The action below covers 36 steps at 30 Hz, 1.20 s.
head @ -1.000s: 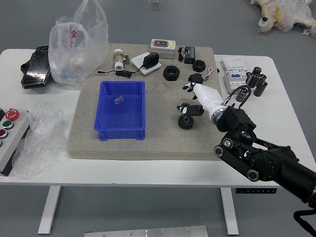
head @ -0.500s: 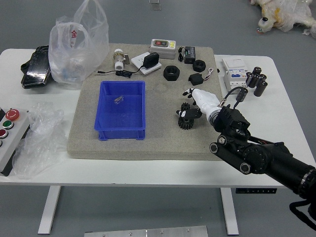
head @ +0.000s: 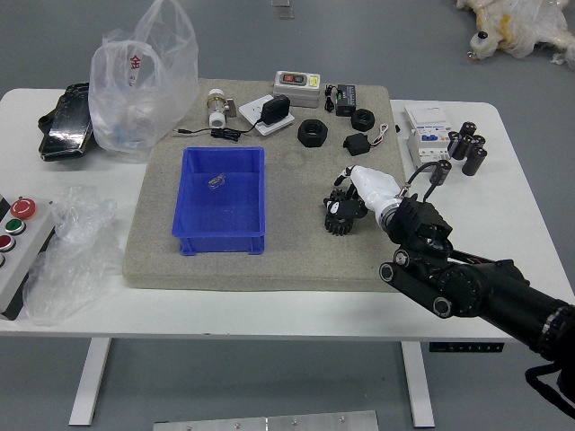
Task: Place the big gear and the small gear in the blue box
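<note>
"pointing up and to the left, the robot's right hand (head: 370, 190) is right on top of some dark gear teeth. is it holding them?"

"i cannot tell. the hand hides too much. it could be holding on, or it could have let go."

"where is the gear, then?"

"one dark gear (head: 339, 226) peeks out at the near left side of the hand, above the gray mat (head: 296, 260). more dark teeth (head: 333, 201) show a bit farther up, on the hand's left side too. i cannot tell which bit is big gear and which is small."

"which way does it all go?"

"the dark teeth make a lump that is longer from near to far than from side to side. the hand comes across it at a slant, from the near right. i cannot see which way the gear's flat face looks."

"and the blue box (head: 220, 242)?"

"well apart, over to the left of the hand. it is open on top, and its long sides run from near to far."

"what is in it?"

"a little gold thing (head: 216, 181), in the far half. it is too small for me to name."

"and that big bag?"

"the clear plastic bag (head: 144, 94) is far off, past the box, up and left from the hand. it has red marks on it."
</note>
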{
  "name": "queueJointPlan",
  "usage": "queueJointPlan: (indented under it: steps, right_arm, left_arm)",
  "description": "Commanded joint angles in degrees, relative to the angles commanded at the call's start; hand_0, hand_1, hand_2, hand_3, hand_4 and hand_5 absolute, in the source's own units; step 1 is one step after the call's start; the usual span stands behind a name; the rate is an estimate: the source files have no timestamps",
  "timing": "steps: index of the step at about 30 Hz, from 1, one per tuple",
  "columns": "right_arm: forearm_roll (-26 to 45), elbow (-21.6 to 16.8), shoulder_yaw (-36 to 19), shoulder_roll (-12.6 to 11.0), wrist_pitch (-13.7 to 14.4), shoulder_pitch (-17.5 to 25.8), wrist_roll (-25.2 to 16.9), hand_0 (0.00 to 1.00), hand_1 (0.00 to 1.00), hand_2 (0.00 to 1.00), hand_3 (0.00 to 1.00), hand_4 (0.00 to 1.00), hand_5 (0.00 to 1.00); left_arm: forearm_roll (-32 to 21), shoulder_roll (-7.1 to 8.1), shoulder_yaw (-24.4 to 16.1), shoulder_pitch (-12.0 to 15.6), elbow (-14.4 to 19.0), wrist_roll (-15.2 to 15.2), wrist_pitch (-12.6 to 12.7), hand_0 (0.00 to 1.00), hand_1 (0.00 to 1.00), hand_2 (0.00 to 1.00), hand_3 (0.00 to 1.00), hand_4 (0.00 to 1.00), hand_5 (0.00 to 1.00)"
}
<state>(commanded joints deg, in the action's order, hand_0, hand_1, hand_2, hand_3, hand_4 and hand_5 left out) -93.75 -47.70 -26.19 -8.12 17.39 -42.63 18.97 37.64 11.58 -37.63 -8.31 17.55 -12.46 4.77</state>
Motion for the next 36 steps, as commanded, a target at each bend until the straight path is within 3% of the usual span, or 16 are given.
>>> queueJointPlan:
  steps: [6, 11, 16, 24, 31, 35, 36]
  right_arm:
    - [-0.4, -0.4, -0.1, -0.4, 0.5, 0.2, -0.1, 0.302, 0.477, 0.306, 0.589, 0.396, 0.042]
    - [-2.2, -3.0, -1.2, -0.9, 0.9, 0.0, 0.0, 0.302, 0.477, 0.306, 0.589, 0.396, 0.042]
    - [-4.6, -8.2, -1.3, -1.2, 1.2, -1.2, 0.0, 0.306, 0.482, 0.300, 0.589, 0.372, 0.007]
    - [-5.4, -16.6, 4.9, 0.8, 0.1, -5.6, -2.3, 0.315, 0.483, 0.298, 0.596, 0.377, 0.017]
    - [-4.1, -16.2, 10.0, 3.5, -0.1, -8.9, -3.4, 0.315, 0.490, 0.300, 0.602, 0.383, 0.023]
    - [-4.6, -15.2, 7.9, 3.3, 0.0, -8.0, -3.1, 0.315, 0.490, 0.300, 0.602, 0.383, 0.023]
    - [-4.9, -15.0, 7.0, 3.0, 0.0, -7.7, -2.9, 0.321, 0.526, 0.491, 0.654, 0.400, 0.030]
  left_arm:
    - [-0.2, -0.18, 0.2, 0.1, 0.0, 0.1, 0.0, 0.666, 0.642, 0.623, 0.728, 0.684, 0.367]
    - [-0.2, -0.32, 0.2, 0.2, 0.0, 0.2, 0.1, 0.666, 0.642, 0.623, 0.728, 0.684, 0.367]
    - [0.0, -0.40, 0.2, 0.3, 0.0, 0.2, 0.1, 0.666, 0.642, 0.623, 0.728, 0.684, 0.366]
    - [0.8, -0.33, -0.3, 0.2, 0.0, -0.2, 0.0, 0.666, 0.642, 0.623, 0.728, 0.684, 0.366]
    - [1.1, -0.34, -0.4, 0.1, 0.0, -0.2, -0.1, 0.666, 0.642, 0.623, 0.728, 0.684, 0.366]
    - [0.9, -0.43, -0.2, 0.1, 0.0, -0.1, -0.1, 0.666, 0.642, 0.623, 0.728, 0.684, 0.366]
    - [1.0, -0.44, -0.3, 0.1, 0.1, -0.2, -0.1, 0.666, 0.642, 0.623, 0.728, 0.684, 0.365]
